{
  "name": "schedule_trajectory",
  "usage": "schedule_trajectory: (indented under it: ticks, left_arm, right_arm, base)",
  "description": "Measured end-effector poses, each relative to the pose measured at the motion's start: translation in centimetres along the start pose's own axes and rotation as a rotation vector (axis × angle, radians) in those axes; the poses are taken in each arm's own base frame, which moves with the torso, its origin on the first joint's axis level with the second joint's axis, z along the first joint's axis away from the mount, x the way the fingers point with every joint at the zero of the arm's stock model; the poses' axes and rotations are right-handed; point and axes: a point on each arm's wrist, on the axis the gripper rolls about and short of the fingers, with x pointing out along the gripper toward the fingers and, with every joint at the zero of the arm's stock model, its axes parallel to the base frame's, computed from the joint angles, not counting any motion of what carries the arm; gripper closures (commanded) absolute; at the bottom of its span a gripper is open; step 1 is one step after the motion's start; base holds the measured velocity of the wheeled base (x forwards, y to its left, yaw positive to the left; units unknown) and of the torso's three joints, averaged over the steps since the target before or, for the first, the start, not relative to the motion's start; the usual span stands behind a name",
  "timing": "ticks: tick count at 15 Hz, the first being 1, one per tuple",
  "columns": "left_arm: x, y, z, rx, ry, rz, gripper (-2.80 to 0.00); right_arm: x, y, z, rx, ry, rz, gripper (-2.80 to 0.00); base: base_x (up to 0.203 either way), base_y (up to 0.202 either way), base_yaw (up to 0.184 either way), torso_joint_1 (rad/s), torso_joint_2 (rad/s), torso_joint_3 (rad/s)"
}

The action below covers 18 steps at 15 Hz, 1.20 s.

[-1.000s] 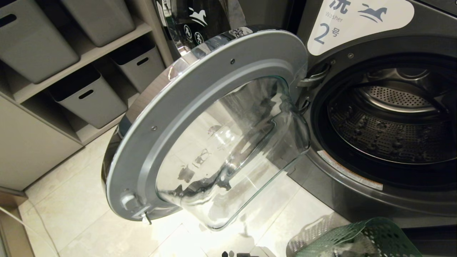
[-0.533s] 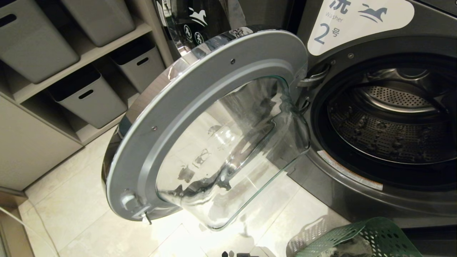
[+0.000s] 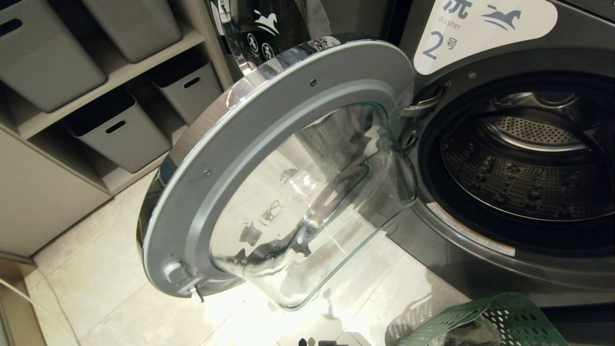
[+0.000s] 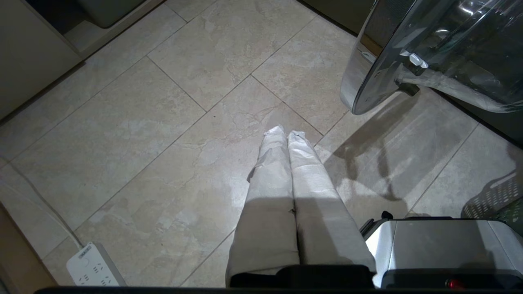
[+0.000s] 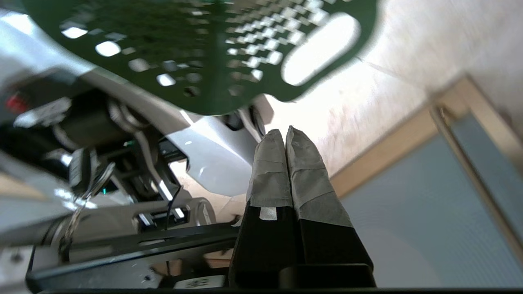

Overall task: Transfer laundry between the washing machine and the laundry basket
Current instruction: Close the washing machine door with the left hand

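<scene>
The dark grey front-loading washing machine (image 3: 485, 269) fills the right half of the head view, its chrome-rimmed round glass door (image 3: 269, 168) swung fully open across the centre of the frame. The perforated steel drum (image 3: 523, 173) shows no cloth in its visible part.

The green perforated plastic laundry basket (image 3: 499, 317) sits at the lower right edge of the head view, on the tiled floor (image 3: 96, 283) just in front of the machine. A dark grey cloth piece of laundry (image 3: 473, 334) shows inside it.

**Tool state.** In the right wrist view the right gripper (image 5: 284, 134) has its taped fingers pressed together with nothing between them, just beside the basket's green wall (image 5: 204, 53). The left gripper (image 4: 284, 132) is likewise closed and empty, pointing at bare floor.

**Hazards.**
- Empty closure: the right gripper holds no cloth; a lift from here would carry nothing to the drum.
- Basket contact: the fingers are close to the basket wall; a careless sweep could tip or push the light basket.
- Door collision: the open door projects into the working space; an arm travelling to the drum could strike its glass bowl.
- Cloth snagging: a partly gripped piece may drag on the basket rim and drop on the floor.
</scene>
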Motion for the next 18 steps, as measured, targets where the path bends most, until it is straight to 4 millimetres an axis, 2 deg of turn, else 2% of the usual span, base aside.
schedule_trajectory:
  ticks: [6,9,12,15,18]
  left_arm:
    - [0.0,0.0,0.0,0.000,0.000,0.000,0.00]
    - [0.0,0.0,0.0,0.000,0.000,0.000,0.00]
    - [0.0,0.0,0.0,0.000,0.000,0.000,0.00]
    - [0.0,0.0,0.0,0.000,0.000,-0.001,0.00]
    - [0.0,0.0,0.0,0.000,0.000,0.000,0.00]
  right_arm:
    - [0.4,6.1,0.3,-0.394,0.003,0.166,0.00]
    - [0.2,9.6,0.8,-0.619,-0.105,0.234,0.00]
    - [-0.8,13.1,0.6,-0.757,-0.261,0.334,0.00]
    - [-3.6,14.2,-0.5,-0.768,-0.390,0.415,0.00]
    - [-6.9,13.0,-2.4,-0.734,-0.586,0.419,0.00]
  base:
    - [0.000,0.000,0.000,0.000,0.00,0.000]
    - [0.000,0.000,0.000,0.000,0.00,0.000]
    - [0.000,0.000,0.000,0.000,0.00,0.000]
    - [0.000,0.000,0.000,0.000,0.00,0.000]
    - [0.000,0.000,0.000,0.000,0.00,0.000]
